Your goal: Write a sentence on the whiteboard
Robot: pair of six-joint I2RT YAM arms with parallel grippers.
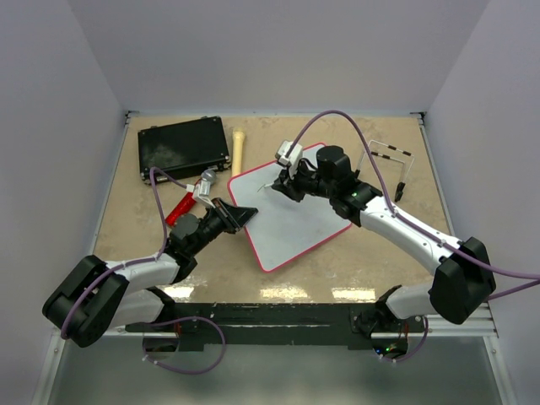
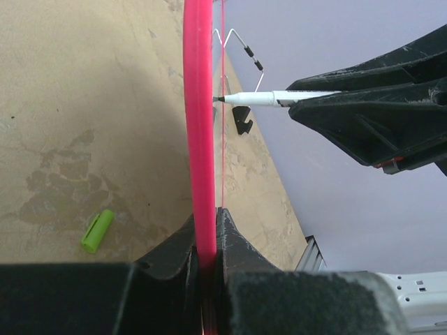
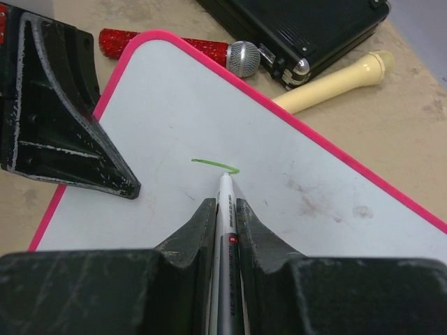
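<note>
One green stroke (image 3: pixel 215 165), bare whiteboard (image 3: pixel 328 237) up to rim (image 3: pixel 349 158)

White whiteboard (image 3: pixel 314 174), pink-rimmed, bears a green stroke (image 3: pixel 215 165); the case (image 3: pixel 300 28) is black, the microphone (image 3: pixel 160 45) glittery red.

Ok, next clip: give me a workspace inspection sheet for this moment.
Surface: beige mottled table.
Job's things: pink-rimmed whiteboard; one short green stroke, no words yet.
Clutter: black case, red microphone, cream handle, green cap, wire stand.
Grippers: left gripper shut on the whiteboard's rim; right gripper shut on a marker, tip at the stroke.
Cables: purple cables loop over both arms.
Surroundings: plain white walls; metal frame around the table.
</note>
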